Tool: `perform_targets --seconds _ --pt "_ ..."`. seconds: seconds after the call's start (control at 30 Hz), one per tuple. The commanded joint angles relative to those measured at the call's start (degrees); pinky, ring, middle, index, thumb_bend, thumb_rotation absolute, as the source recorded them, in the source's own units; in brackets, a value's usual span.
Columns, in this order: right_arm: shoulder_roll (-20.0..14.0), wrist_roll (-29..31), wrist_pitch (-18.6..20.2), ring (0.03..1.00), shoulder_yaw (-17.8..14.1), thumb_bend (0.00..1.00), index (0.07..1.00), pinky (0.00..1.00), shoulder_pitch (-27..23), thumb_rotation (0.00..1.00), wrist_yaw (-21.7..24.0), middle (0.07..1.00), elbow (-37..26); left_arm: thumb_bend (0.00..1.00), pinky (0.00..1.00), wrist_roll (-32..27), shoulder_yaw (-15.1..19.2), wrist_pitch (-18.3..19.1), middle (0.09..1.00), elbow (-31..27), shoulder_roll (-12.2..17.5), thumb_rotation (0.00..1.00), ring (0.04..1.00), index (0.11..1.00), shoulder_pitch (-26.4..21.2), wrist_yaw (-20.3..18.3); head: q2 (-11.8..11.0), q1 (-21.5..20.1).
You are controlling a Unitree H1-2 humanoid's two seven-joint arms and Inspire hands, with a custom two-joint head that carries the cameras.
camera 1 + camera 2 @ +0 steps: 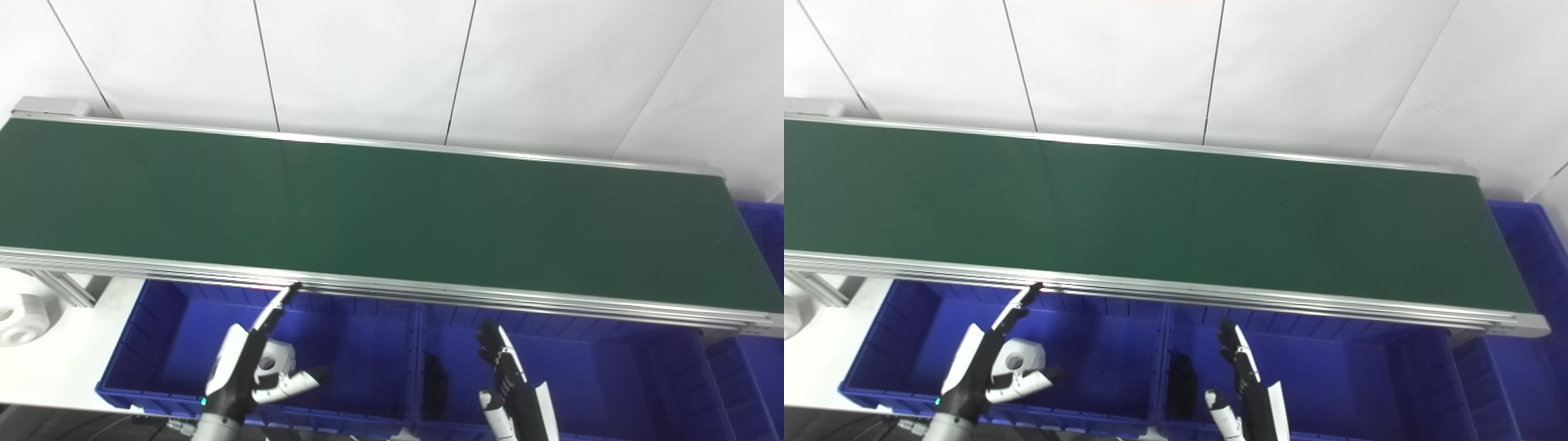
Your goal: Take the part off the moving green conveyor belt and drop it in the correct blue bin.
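Observation:
The green conveyor belt [380, 214] carries no part. My left hand [248, 361] is open over the left blue bin [361, 343], fingers stretched up toward the belt's near rail. A white part with a round hole [274, 360] shows right beside its palm, between fingers and thumb, inside the bin's outline. I cannot tell if the hand touches it. My right hand [505, 373] is open and empty over the right blue bin [600, 380], fingers straight.
A black part [435, 383] lies in the right bin near the wall between the two bins. A white part [21, 318] sits on the white table at far left. Another blue bin [765, 233] stands past the belt's right end.

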Motion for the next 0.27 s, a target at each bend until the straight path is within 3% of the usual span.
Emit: perform_targets --seconds 0.0,0.13,0.23 --pt "0.56 0.55 -3.17 0.936 0.48 0.69 0.945 0.92 -0.88 0.89 -0.96 0.94 -0.75 0.67 0.84 -0.33 -2.98 -1.99 0.918 -2.5 2.1 0.7 0.891 0.908 -0.3 1.95 -0.28 -0.73" --pt "0.63 0.32 -3.17 0.931 0.59 0.71 0.944 0.91 -1.48 0.88 -1.66 0.94 0.54 0.71 0.87 -0.47 -6.99 -1.98 0.911 -3.83 3.41 0.79 0.901 0.907 0.5 3.29 -1.76 -3.3" --pt "0.23 0.48 -3.17 0.926 0.71 0.72 0.948 0.91 -2.14 0.88 -1.96 0.938 1.84 0.64 0.88 -6.97 -11.8 -2.0 0.918 -4.75 4.37 0.73 0.904 0.914 -0.28 4.19 -2.8 -4.02"
